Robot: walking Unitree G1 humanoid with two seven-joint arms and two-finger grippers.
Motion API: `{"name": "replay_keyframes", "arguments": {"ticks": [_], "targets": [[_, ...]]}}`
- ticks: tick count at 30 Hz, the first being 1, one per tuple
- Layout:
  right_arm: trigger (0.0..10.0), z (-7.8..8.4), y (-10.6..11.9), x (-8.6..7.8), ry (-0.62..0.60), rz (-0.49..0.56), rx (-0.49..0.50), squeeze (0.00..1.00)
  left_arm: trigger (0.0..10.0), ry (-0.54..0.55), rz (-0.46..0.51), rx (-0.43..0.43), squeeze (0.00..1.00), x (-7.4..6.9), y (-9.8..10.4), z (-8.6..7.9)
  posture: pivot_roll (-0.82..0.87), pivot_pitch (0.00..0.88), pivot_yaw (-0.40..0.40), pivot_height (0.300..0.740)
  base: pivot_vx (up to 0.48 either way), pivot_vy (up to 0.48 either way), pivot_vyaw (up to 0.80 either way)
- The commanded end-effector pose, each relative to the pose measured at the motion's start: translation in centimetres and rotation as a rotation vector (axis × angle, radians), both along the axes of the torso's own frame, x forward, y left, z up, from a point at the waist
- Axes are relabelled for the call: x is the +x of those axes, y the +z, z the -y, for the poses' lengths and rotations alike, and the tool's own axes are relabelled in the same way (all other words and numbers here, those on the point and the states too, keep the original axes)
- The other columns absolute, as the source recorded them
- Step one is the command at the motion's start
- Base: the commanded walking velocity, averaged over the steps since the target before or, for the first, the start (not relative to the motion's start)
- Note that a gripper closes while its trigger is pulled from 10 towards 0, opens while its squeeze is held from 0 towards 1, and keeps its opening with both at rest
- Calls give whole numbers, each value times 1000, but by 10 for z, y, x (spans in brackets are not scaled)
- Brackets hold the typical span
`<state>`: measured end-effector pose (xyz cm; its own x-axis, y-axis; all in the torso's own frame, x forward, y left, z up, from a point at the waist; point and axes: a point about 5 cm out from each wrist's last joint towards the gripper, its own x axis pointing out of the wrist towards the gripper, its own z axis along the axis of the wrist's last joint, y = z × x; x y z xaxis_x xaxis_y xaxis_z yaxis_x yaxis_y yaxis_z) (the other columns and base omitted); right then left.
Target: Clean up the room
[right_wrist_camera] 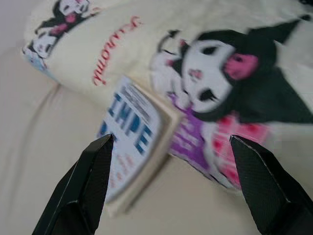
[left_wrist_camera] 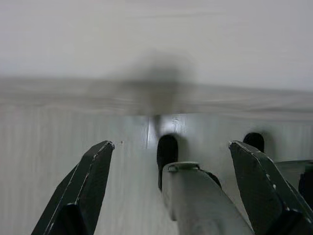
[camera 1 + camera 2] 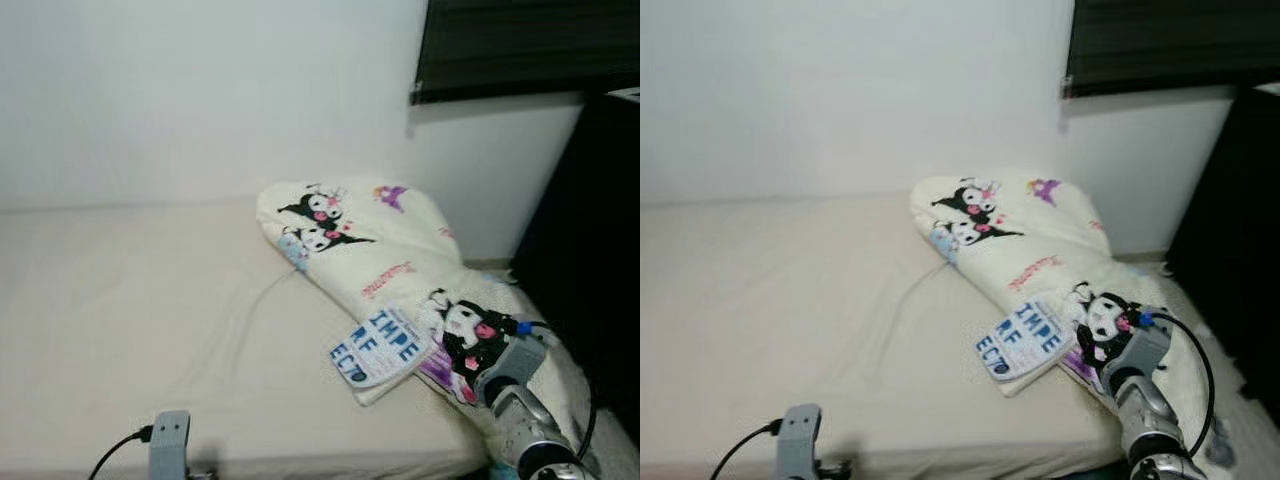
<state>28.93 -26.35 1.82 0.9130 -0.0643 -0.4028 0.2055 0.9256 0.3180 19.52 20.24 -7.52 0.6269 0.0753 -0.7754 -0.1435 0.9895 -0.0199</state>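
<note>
A: How many things lie on the bed?

B: Two. One cream folded blanket printed with black-and-pink cartoon figures (image 3: 385, 250), and one thin book with a pale blue cover and big dark blue letters (image 3: 378, 348). The blanket runs from near the white wall (image 3: 200, 90) down toward the right front corner of the cream-sheeted bed (image 3: 130, 330). The book lies against the blanket's near edge, partly on the sheet.

A: And the end effectors?

B: Two as well. The right end effector (image 1: 171, 186) hovers just short of the book, fingers spread wide and holding nothing. In the right wrist view the book sits between the two black fingers (image 1: 90, 181), slightly toward one of them, with the large cartoon figure on the blanket beside it. From the head camera the silver right arm (image 3: 515, 385) reaches in from the lower right, over the blanket's near end.

A: The left one?

B: The left end effector (image 2: 171, 191) is also spread open and empty, low at the front edge of the bed, well apart from the book. Its wrist view is blurred; a pale surface and a grey leg of a stand between the fingers are all I can make out.
</note>
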Motion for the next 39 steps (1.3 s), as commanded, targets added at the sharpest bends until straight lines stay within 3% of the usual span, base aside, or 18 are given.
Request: {"name": "replay_keyframes", "arguments": {"ticks": [1,3,6,7,15,25,29,30,39], "targets": [[10000,-10,-11,-5,25,-53,22,0,10000,33,-6,22,0,-1,1,-11,-96,45,49,740,0,0,0],[10000,-11,-11,-5,27,-53,25,0,10000,34,-6,23,0,-1,1,-11,-96,45,49,740,0,0,0],[10000,-26,-10,0,101,-22,98,0,10000,79,82,68,0,18,16,-25,-94,53,55,725,0,0,0],[10000,-26,-10,0,101,-22,98,0,10000,79,82,68,0,18,16,-25,-94,53,55,725,0,0,0],[10000,-39,-12,3,135,-44,123,0,10000,151,282,137,0,63,55,-45,-85,63,61,690,0,0,0],[10000,-45,-6,9,119,29,226,0,10000,135,327,144,0,70,61,-43,-67,90,80,650,0,0,0],[10000,-46,3,16,115,98,287,0,10000,247,350,34,0,71,61,-43,-49,106,92,630,0,0,0],[10000,-48,5,18,111,106,304,0,10000,221,366,41,0,73,63,-41,-18,141,105,620,0,0,0],[10000,-52,5,20,68,110,326,0,10000,145,438,68,0,77,73,-46,22,190,124,585,0,0,0]]}}
